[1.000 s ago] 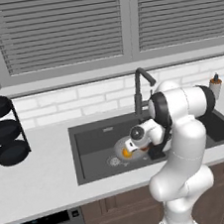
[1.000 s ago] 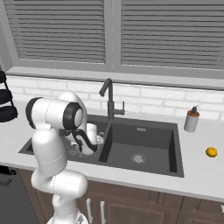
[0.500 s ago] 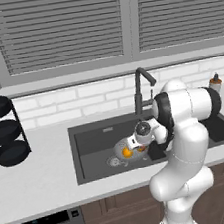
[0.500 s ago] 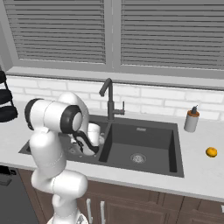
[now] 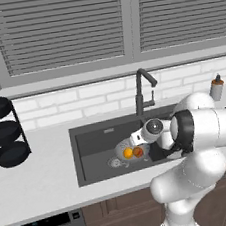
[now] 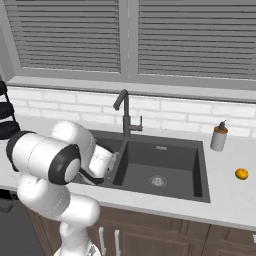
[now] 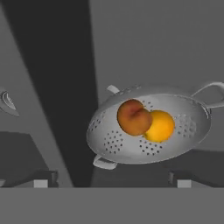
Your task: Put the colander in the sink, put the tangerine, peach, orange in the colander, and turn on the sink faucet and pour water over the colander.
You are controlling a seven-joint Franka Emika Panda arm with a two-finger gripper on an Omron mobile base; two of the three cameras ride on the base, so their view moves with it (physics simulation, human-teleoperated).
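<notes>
silver holed colander (image 7: 148, 131), red-orange peach (image 7: 133, 117)

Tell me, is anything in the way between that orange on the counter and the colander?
Yes. The orange sits on the counter right of the sink. The colander is in the left basin, so the right basin and the divider lie between. The open claw hovers over the colander.

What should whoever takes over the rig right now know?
Gripper: open, empty, above the colander.
Colander: in the sink's left basin, holding the peach and one orange fruit, touching.
Another orange fruit: on the counter right of the sink, past the soap bottle.
Faucet: no water running.
Done: colander placed, two fruits in.
Left: fetch the third fruit, turn on the faucet over the colander.
</notes>
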